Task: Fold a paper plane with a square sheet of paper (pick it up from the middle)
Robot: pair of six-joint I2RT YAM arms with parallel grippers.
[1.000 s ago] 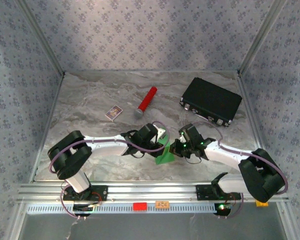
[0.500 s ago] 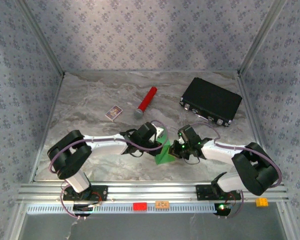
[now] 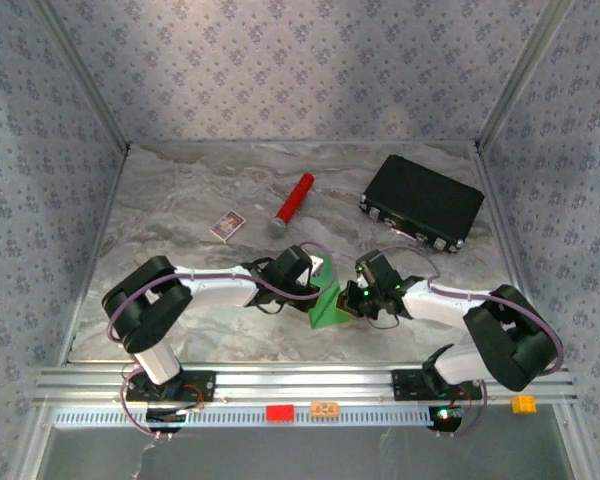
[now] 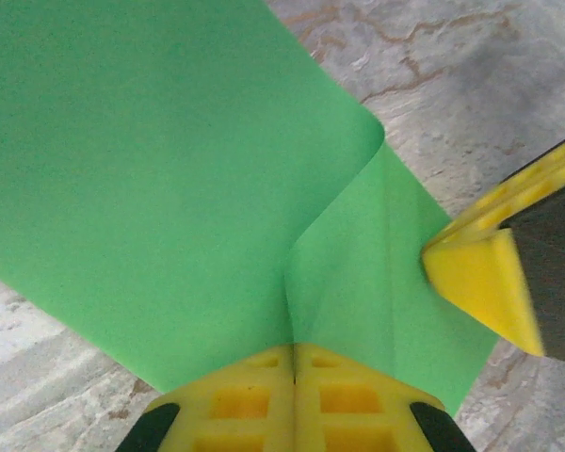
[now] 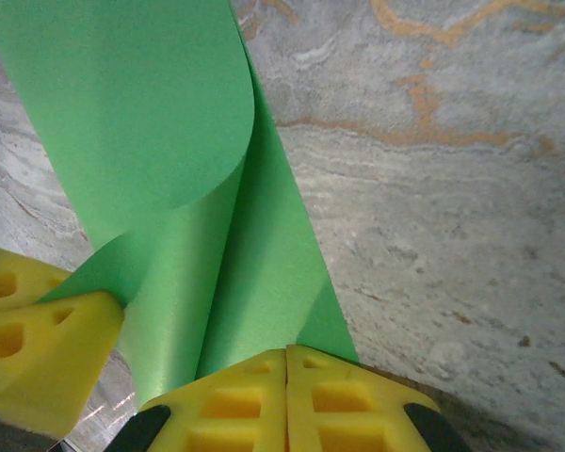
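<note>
The square sheet of paper (image 3: 325, 306), bright green, stands bent and partly folded over itself between the two arms, near the table's front middle. It reads as a curled sheet, not as a paper plane. My left gripper (image 3: 318, 287) is shut on its left edge; in the left wrist view the closed yellow fingertips (image 4: 264, 395) pinch the sheet (image 4: 169, 188) where a flap curls over. My right gripper (image 3: 351, 300) is shut on the opposite edge, its fingertips (image 5: 330, 400) closed on the paper (image 5: 217, 273). Each wrist view also catches the other gripper's yellow finger (image 4: 480, 273) beside the sheet.
A red cylinder (image 3: 292, 203) lies behind the arms at the middle of the table. A small printed card (image 3: 227, 225) lies to its left, and a black case (image 3: 421, 202) sits at the back right. Patterned walls close off three sides.
The right arm's elbow has drawn in toward the centre and its gripper has hardly moved. The paper has bunched up slightly between the grippers, and both keep their hold.
</note>
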